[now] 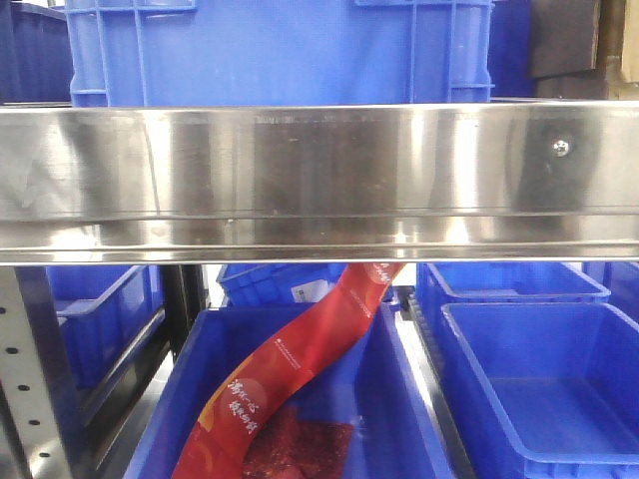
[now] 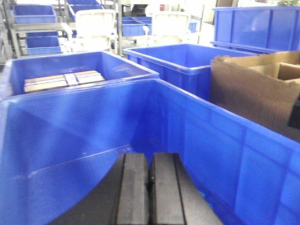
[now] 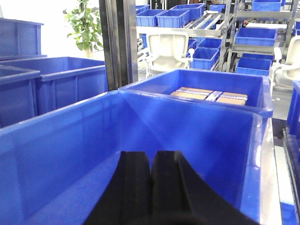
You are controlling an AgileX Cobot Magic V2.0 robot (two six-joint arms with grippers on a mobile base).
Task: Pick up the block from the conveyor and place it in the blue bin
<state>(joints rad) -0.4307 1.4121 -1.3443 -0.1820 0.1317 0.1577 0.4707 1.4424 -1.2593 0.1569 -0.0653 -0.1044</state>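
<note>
My left gripper [image 2: 149,157] is shut, its two black fingers pressed together with nothing between them. It hangs low inside a large blue bin [image 2: 84,126], pointing at the bin's far corner. My right gripper [image 3: 151,154] is shut as well and holds nothing. It sits inside the same blue bin [image 3: 197,131], aimed at the far wall. The block and the conveyor are out of view in every frame. Neither gripper shows in the front view.
A wide stainless steel beam [image 1: 319,180] crosses the front view, with blue bins above and below and a red printed strip [image 1: 300,369] hanging into one. Flat brown packs [image 2: 63,79] [image 3: 208,95] lie in a neighbouring bin. A cardboard box [image 2: 258,89] stands right; a dark pillar [image 3: 117,42] stands behind.
</note>
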